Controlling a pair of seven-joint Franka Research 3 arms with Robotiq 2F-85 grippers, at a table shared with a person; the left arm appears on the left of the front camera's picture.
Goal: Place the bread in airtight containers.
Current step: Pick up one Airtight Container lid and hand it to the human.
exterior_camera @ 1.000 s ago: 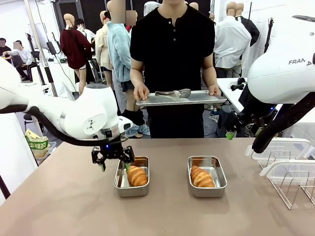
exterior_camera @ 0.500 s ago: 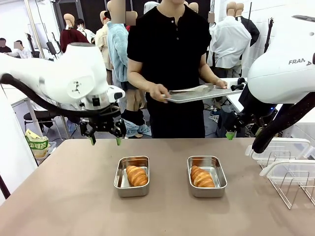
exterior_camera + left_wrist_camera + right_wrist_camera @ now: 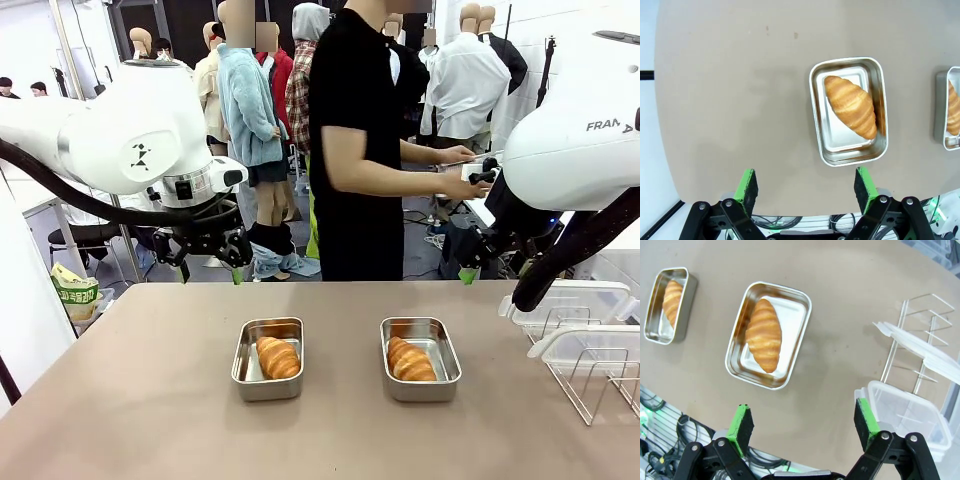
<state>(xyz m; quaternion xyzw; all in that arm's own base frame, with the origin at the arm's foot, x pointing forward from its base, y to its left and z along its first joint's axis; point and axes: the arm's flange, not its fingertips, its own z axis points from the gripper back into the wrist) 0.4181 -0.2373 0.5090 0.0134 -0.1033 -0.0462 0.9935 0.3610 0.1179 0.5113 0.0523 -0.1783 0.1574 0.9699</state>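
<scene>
1. The left claw (image 3: 210,272) hovers in the upper left of the front view, above the far edge of the table (image 3: 130,400). Its fingers are spread wide and hold nothing.
2. The right claw (image 3: 802,427) hangs at the right middle of the front view, equally spread and empty.
3. One croissant (image 3: 278,357) lies slantwise in the left tin (image 3: 265,390), low in the centre. The second croissant (image 3: 411,360) lies in the right tin (image 3: 422,390), just right of centre. Both tins stand uncovered and well apart.
4. The translucent lids (image 3: 572,300) rest on the wire rack (image 3: 600,385) at the lower right edge.
5. The bread looks settled, so capping is probably what remains.
6. Each croissant is likely light, flaky and easily crushed. If one needs nudging, grip it gently across its thick middle.
7. The lids seem thin and slightly flexible, so take one by its rim. The steel tins are stiff and slick and may slide when pressed.
</scene>
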